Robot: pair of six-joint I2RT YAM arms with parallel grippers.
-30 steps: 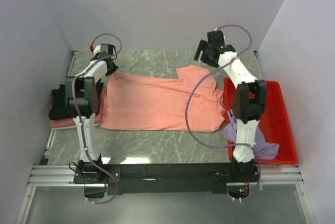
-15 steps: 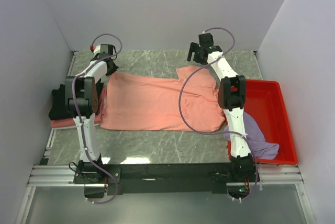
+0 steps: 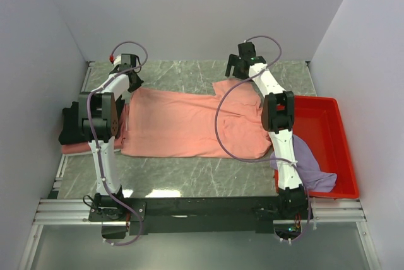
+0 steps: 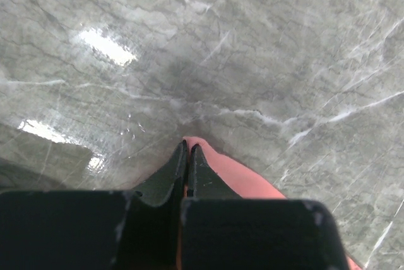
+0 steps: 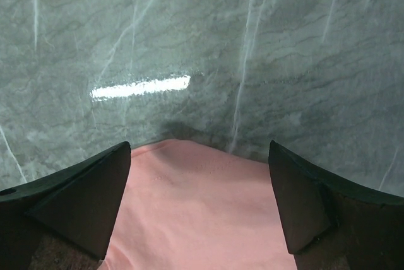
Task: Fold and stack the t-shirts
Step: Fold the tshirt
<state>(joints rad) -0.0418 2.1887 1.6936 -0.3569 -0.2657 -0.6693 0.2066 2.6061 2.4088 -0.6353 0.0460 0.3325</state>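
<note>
A salmon-pink t-shirt (image 3: 189, 122) lies spread flat across the middle of the table. My left gripper (image 3: 134, 81) is shut on its far left corner (image 4: 218, 172), at the table surface. My right gripper (image 3: 238, 68) is open and hovers over the shirt's far right sleeve (image 5: 202, 207), with the sleeve edge between its fingers. A lavender-purple t-shirt (image 3: 309, 166) hangs crumpled over the left edge of the red tray. A black t-shirt (image 3: 68, 128) and a pink t-shirt (image 3: 76, 148) lie stacked at the left edge, partly hidden by my left arm.
A red plastic tray (image 3: 334, 137) stands at the right of the table. White walls close in the left, back and right sides. Grey marble tabletop (image 3: 189, 178) shows in front of the shirt and along the far edge.
My right arm has come down to the salmon shirt's far right sleeve. The left gripper has stayed put on its corner.
</note>
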